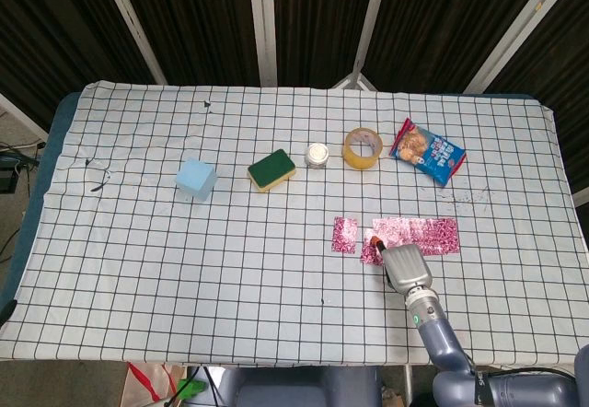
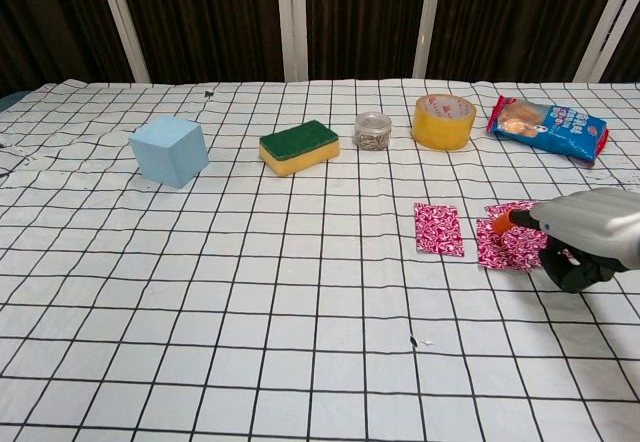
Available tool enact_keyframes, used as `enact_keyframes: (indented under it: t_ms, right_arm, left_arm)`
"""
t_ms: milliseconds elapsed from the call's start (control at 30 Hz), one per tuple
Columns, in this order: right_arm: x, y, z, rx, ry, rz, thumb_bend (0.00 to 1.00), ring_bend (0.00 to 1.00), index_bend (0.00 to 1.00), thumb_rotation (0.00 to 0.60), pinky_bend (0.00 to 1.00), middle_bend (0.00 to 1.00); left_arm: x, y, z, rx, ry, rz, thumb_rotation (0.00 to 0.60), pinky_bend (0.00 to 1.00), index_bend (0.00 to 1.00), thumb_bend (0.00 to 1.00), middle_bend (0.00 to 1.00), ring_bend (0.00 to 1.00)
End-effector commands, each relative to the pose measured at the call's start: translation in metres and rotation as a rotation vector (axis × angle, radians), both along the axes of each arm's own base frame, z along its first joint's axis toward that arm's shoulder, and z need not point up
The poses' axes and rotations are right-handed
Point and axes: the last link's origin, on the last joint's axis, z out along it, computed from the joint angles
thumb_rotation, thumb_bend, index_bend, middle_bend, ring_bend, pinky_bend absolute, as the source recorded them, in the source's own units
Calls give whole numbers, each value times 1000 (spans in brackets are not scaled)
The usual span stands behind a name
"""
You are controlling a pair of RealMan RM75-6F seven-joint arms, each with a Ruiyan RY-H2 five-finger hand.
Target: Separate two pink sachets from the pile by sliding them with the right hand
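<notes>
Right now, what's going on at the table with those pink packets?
The right hand rests an orange-tipped finger on a pink sachet at the left edge of the pile, apparently sliding it out. One separated sachet already lies flat to the left, apart from the rest. The left hand is out of view. The second sachet has not cleared the pile.
</notes>
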Motion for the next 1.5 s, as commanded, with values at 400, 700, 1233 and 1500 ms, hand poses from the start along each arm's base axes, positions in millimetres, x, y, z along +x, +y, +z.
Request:
enact_keyframes:
  t_ms: [400, 700, 1233, 1500]
  right_arm:
    - [-8, 10, -7, 28, 9, -3, 785, 733, 162, 600, 495, 795]
    - [-6, 22, -11, 51, 2, 11, 785, 733, 162, 600, 495, 796]
    - [-4, 40, -6, 63, -11, 42, 785, 732, 165, 600, 495, 795]
    - [-1, 58, -3, 99, -5, 71, 785, 733, 179, 600, 495, 796]
  left_arm:
    - [0, 0, 0, -2, 0, -2, 600, 101, 162, 325, 0, 0]
    - [1, 0, 0, -1, -2, -6, 600, 101, 161, 325, 0, 0]
    - [1, 0, -1, -4, -4, -7, 600, 101, 162, 325, 0, 0]
    - [1, 0, 0, -3, -4, -7, 600, 101, 162, 325, 0, 0]
